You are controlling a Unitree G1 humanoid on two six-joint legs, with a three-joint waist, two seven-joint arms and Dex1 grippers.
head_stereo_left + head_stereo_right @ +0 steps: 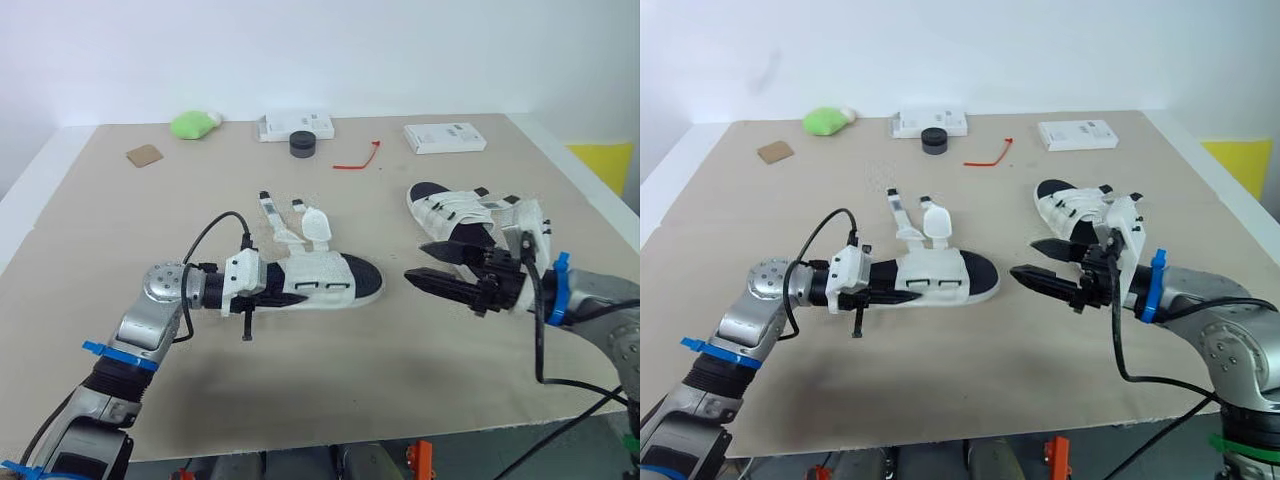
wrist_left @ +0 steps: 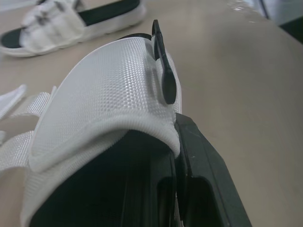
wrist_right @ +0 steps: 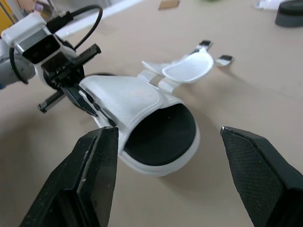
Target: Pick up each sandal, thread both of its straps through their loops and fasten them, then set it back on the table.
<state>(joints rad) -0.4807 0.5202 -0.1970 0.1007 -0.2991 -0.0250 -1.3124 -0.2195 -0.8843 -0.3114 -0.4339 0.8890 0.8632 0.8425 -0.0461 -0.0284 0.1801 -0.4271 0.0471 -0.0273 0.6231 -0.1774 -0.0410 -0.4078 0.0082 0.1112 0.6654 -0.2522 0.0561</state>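
Observation:
A white sandal with a black footbed (image 1: pixel 325 275) lies at the table's centre, toe pointing right. Its two straps (image 1: pixel 285 222) are undone and splay toward the far side. My left gripper (image 1: pixel 283 293) is shut on the near side wall of the sandal's upper (image 2: pixel 104 94); one black finger (image 2: pixel 203 179) presses against its outside. My right gripper (image 1: pixel 418 262) hovers just right of the toe, open wide, with the sandal (image 3: pixel 151 118) showing between its fingers (image 3: pixel 90 175). A second white sandal (image 1: pixel 470 212) rests on the table behind the right gripper, its straps undone and sticking out past its right side.
Along the far edge sit a green object (image 1: pixel 195 123), a white box (image 1: pixel 295 126) with a black round item (image 1: pixel 303 144) before it, a red tie (image 1: pixel 358 158), another white box (image 1: pixel 445 137), and a brown card (image 1: pixel 144 154). A yellow object (image 1: pixel 605 160) stands beyond the right edge.

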